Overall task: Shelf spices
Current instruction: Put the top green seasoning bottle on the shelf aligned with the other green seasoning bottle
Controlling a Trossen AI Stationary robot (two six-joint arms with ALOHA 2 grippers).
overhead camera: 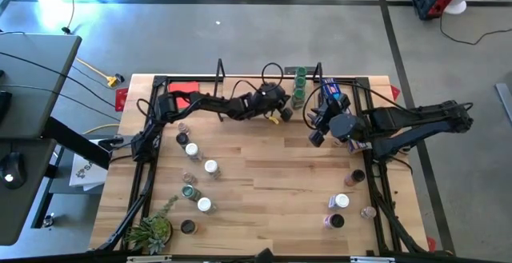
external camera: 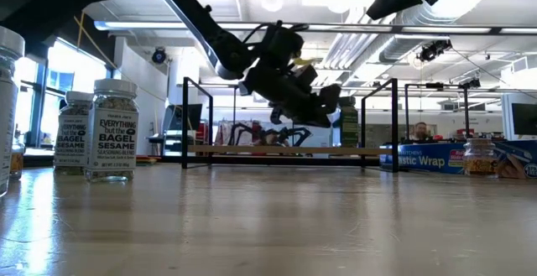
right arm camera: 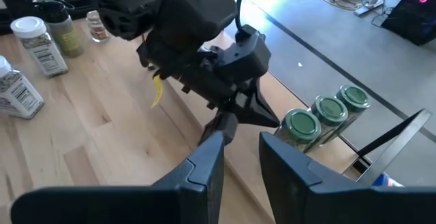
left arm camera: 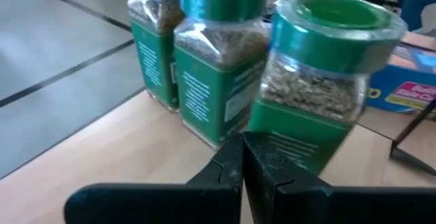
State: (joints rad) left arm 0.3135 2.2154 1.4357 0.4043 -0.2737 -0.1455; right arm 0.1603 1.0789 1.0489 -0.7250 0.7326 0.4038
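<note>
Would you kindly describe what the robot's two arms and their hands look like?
Both arms are dark, jointed and blocky, with black cables looping along them. The left hand ends in two flat, tapered black fingers and has a small yellow tag by its wrist. The right hand has two broad, flat dark fingers with angular edges.

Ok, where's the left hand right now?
In the high view, the left hand is at the table's back edge, shut and empty, just left of the three green-lidded jars standing on the shelf.

place: lab/workshop | cues: concrete floor, ceiling ducts, workbenches behind
</note>
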